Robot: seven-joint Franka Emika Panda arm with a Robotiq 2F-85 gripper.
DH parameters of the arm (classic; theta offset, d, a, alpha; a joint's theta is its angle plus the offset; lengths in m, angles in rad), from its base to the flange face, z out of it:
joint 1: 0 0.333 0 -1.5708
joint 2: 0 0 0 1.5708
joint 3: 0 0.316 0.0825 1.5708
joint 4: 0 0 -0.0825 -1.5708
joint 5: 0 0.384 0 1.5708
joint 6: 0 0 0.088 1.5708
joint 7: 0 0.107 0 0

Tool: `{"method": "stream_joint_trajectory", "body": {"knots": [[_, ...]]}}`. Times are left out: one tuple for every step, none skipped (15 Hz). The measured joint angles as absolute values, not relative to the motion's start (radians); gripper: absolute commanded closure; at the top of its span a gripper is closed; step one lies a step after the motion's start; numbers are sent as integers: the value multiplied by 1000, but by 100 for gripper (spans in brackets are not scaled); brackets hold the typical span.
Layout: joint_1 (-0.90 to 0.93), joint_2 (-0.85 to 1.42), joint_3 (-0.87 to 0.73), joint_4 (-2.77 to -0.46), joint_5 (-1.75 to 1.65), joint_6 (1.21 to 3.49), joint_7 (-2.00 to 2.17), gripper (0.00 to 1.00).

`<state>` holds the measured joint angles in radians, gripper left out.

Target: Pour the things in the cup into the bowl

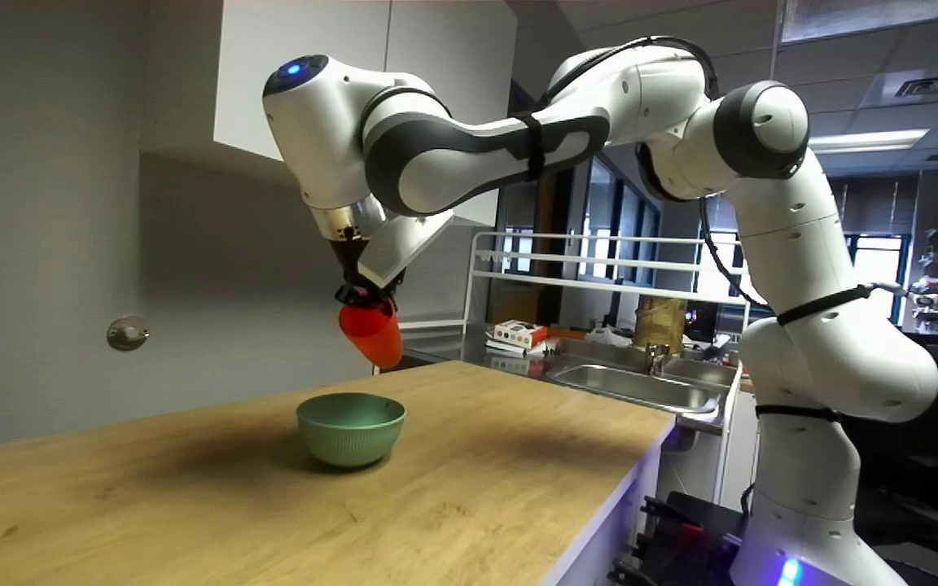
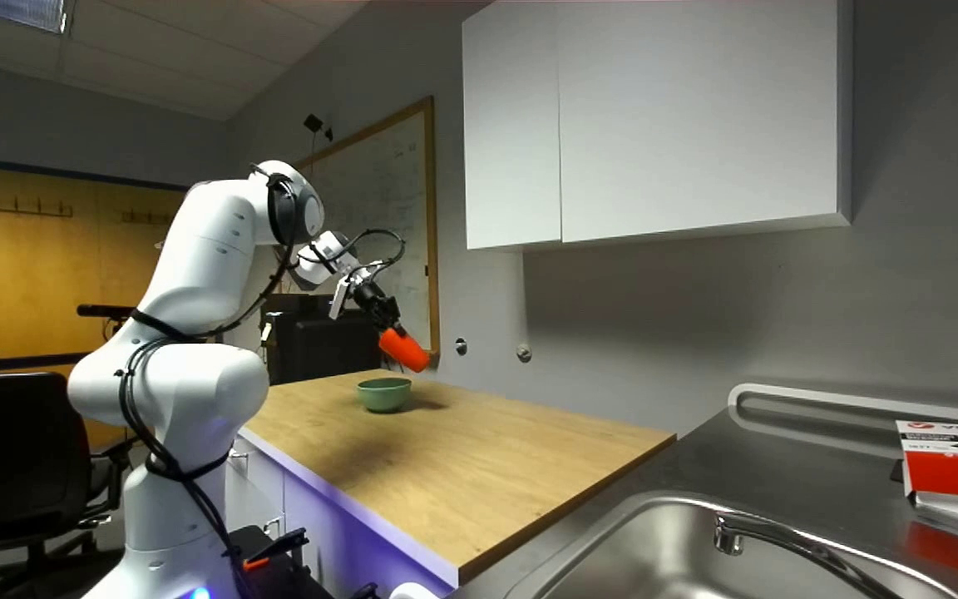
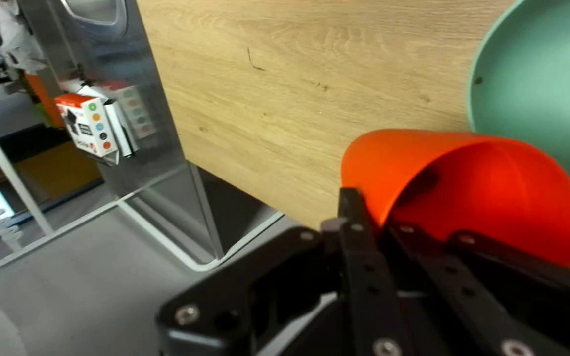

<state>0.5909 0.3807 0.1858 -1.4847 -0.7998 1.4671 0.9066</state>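
Wrist view: gripper [image 3: 378, 222] holds red cup [image 3: 478, 193], jaws closed on rim wall; cup tilted, clear above light green bowl [image 1: 351, 439] in both ext. views; step prob. pre-pour, next req. mouth-down rotation.

Worktop [image 1: 469, 505], qty 1, lt. brown wood-grain, flat, w/ sm. thin dk. mark [image 3: 250, 58] on surface, bowl [image 1: 351, 439] on top, qty 1, green, rnd., upright, ribbed ext., dk. speck [image 3: 478, 80] nr. rim

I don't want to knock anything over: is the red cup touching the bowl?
No, an exterior view shows the red cup held above the green bowl, with a visible gap between them.
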Motion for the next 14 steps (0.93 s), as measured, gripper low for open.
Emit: {"method": "stream_joint_trajectory", "body": {"knots": [[608, 385, 189, -1489, -834, 1447, 921, 99], [621, 388, 190, -1497, -867, 1430, 934, 99], [628, 392, 191, -1511, -895, 1418, 946, 99], [631, 395, 191, -1529, -920, 1408, 956, 99], [629, 399, 191, -1549, -940, 1401, 966, 99], [624, 403, 190, -1574, -958, 1397, 976, 99], [618, 408, 189, -1600, -973, 1394, 986, 99], [611, 414, 189, -1627, -989, 1391, 996, 99], [604, 423, 189, -1652, -1005, 1389, 1006, 99], [597, 434, 189, -1676, -1021, 1385, 1017, 99], [593, 446, 189, -1696, -1040, 1381, 1027, 99], [592, 458, 189, -1714, -1061, 1373, 1035, 99], [592, 471, 190, -1727, -1083, 1363, 1043, 99], [593, 482, 192, -1736, -1103, 1351, 1048, 99]]}}
